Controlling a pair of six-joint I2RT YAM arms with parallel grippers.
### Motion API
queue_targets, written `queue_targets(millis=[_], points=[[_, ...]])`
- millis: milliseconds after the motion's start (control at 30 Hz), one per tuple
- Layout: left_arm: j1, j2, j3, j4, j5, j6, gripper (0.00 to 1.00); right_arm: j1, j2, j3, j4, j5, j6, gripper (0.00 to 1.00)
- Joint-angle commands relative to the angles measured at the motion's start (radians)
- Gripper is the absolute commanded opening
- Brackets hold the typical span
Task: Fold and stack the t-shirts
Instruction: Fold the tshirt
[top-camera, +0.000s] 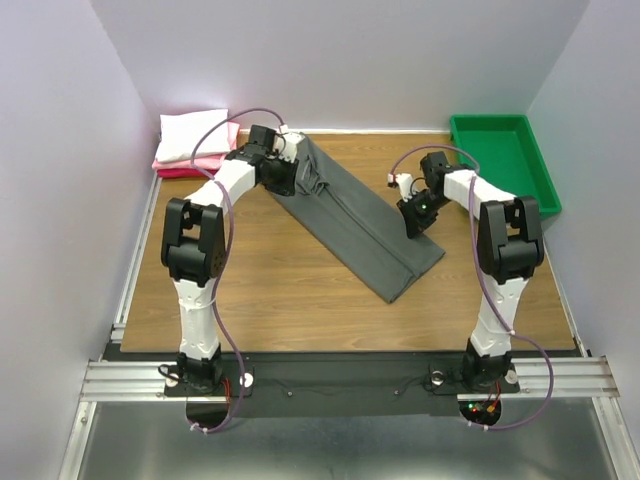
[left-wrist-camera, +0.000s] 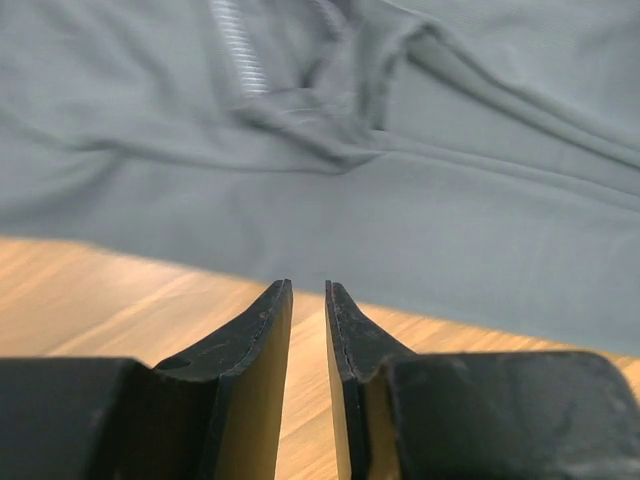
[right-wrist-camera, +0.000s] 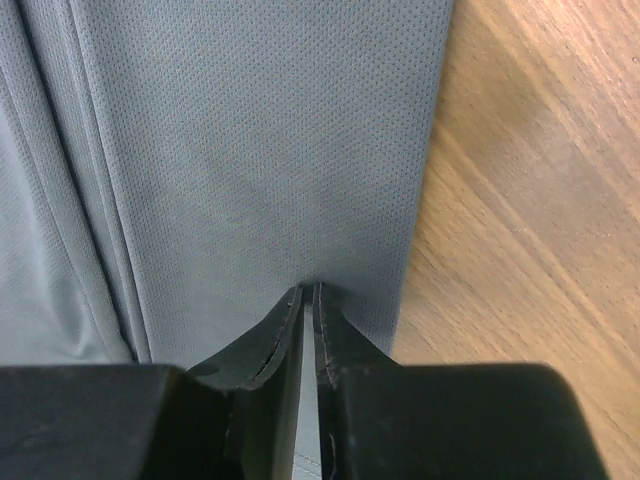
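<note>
A dark charcoal grey t-shirt lies folded into a long strip, running diagonally across the wooden table. My left gripper is at the strip's far left end near the collar. In the left wrist view its jaws are a little apart and empty over bare wood, just short of the shirt's edge. My right gripper is on the strip's right edge. In the right wrist view it is shut on the grey cloth. A folded white t-shirt lies on folded pink t-shirts at the far left corner.
A green plastic tray stands at the far right corner. Light walls close in the table on the left, the back and the right. Bare wood shows in front of the grey shirt.
</note>
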Motion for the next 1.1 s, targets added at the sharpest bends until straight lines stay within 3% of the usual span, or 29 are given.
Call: queue_targets(millis=[0,300,433,533,633,900,1067], points=[[-0.016,0.024,0.001,0.056,0.013,-0.066,0.30,0.005,-0.020,-0.049,0.028,0.010,0.022,0.14],[-0.022,0.226,0.196,-0.014,-0.020,-0.041,0.27,0.180,-0.110,-0.333,0.042,-0.114,0.100,0.11],[-0.022,0.355,0.368,-0.071,-0.025,0.007,0.27,0.312,-0.158,-0.356,0.019,-0.323,0.155,0.17],[-0.022,0.407,0.492,-0.104,0.001,0.024,0.28,0.318,-0.179,-0.275,-0.001,-0.436,0.178,0.23],[-0.022,0.406,0.534,-0.094,0.029,0.041,0.31,0.301,-0.184,-0.152,-0.021,-0.416,0.175,0.25],[-0.022,0.174,0.315,0.030,0.105,0.038,0.36,0.165,-0.015,0.165,0.001,-0.298,0.236,0.25],[-0.022,0.159,0.328,-0.014,0.159,0.050,0.36,0.133,0.063,0.276,0.022,-0.240,0.295,0.24]])
